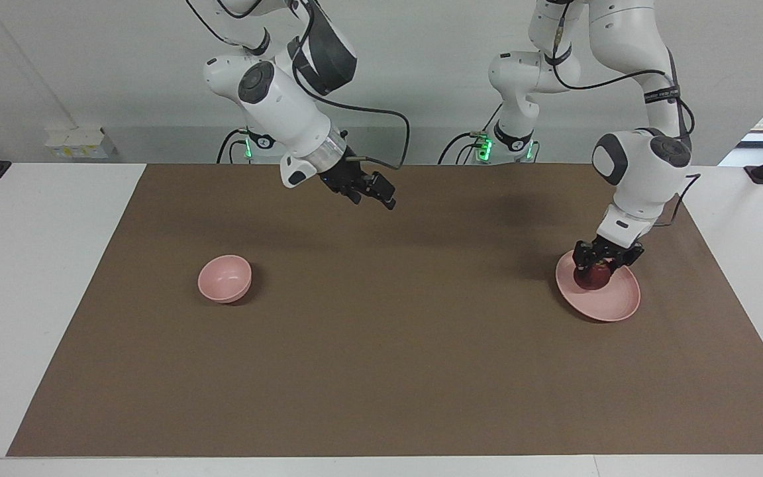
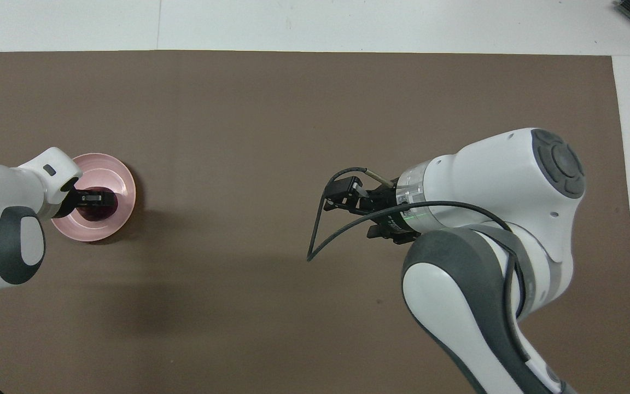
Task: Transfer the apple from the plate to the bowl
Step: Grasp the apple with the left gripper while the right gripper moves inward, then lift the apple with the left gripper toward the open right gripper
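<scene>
Two things give me trouble from here. The bowl shows only in my facing view, sitting alone on the brown mat toward the right arm's end of the tabletop; in the overhead view the right arm's bulk covers that spot entirely. The right gripper hangs in the air over bare mat, closer to the robots than the bowl and well apart from it, holding nothing; I cannot tell whether its fingers are apart or together, since a looping black cable and its own dark body muddle the outline.

Moving across to the left arm's end, the plate lies flat on the mat with the apple on it, on the part of the plate nearer the robots. The left gripper is down over the apple, one finger on each side and clamped on it. From overhead the wrist and gripper hide most of the fruit, leaving just a dark red sliver. I cannot make out whether the apple is touching the plate or raised off it.
</scene>
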